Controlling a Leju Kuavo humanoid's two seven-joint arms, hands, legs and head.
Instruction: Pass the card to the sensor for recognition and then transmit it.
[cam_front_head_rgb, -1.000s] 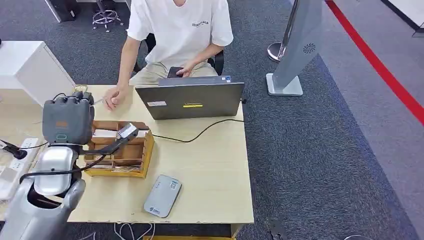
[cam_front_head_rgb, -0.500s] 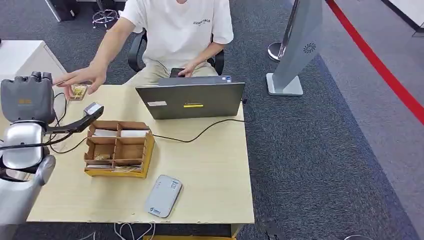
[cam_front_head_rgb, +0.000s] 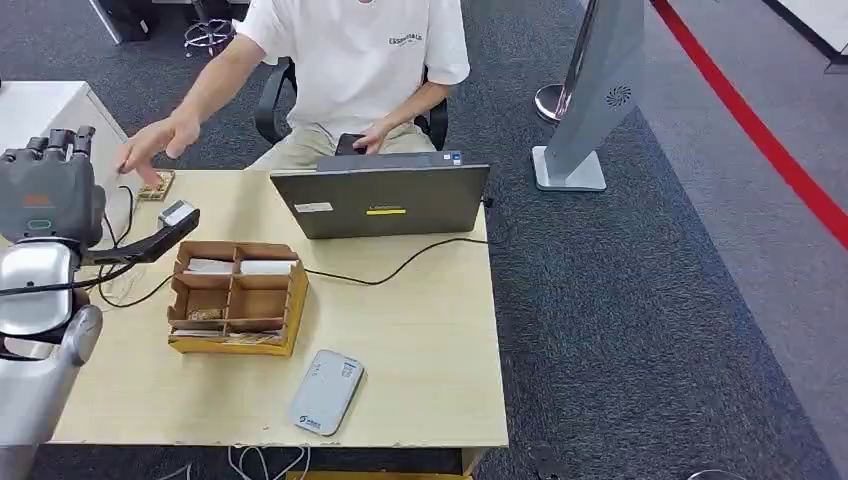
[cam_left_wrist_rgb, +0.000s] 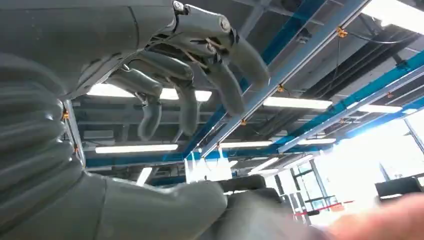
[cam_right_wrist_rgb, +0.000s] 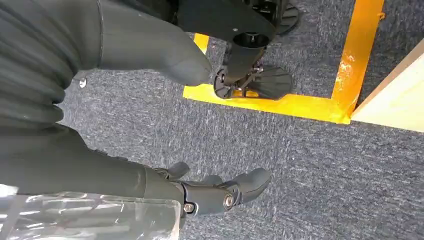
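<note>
The card (cam_front_head_rgb: 157, 184) lies on the table (cam_front_head_rgb: 420, 330) at upper left of the frame under the person's hand (cam_front_head_rgb: 150, 148), so handover looks done, approx. complete; left hand (cam_front_head_rgb: 42, 188) raised w/ fingers (cam_left_wrist_rgb: 220, 85) loosely curled, holding nothing, right hand (cam_right_wrist_rgb: 215, 192) hanging, probably empty.

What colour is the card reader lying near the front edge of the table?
Light grey, with a small blue mark at its near end: the card reader, clearest in the head view.

Left hand (cam_front_head_rgb: 40, 190) raised, fingers (cam_left_wrist_rgb: 220, 80) loosely curled, empty; right hand (cam_right_wrist_rgb: 150, 145) hanging, fingers apart
</note>
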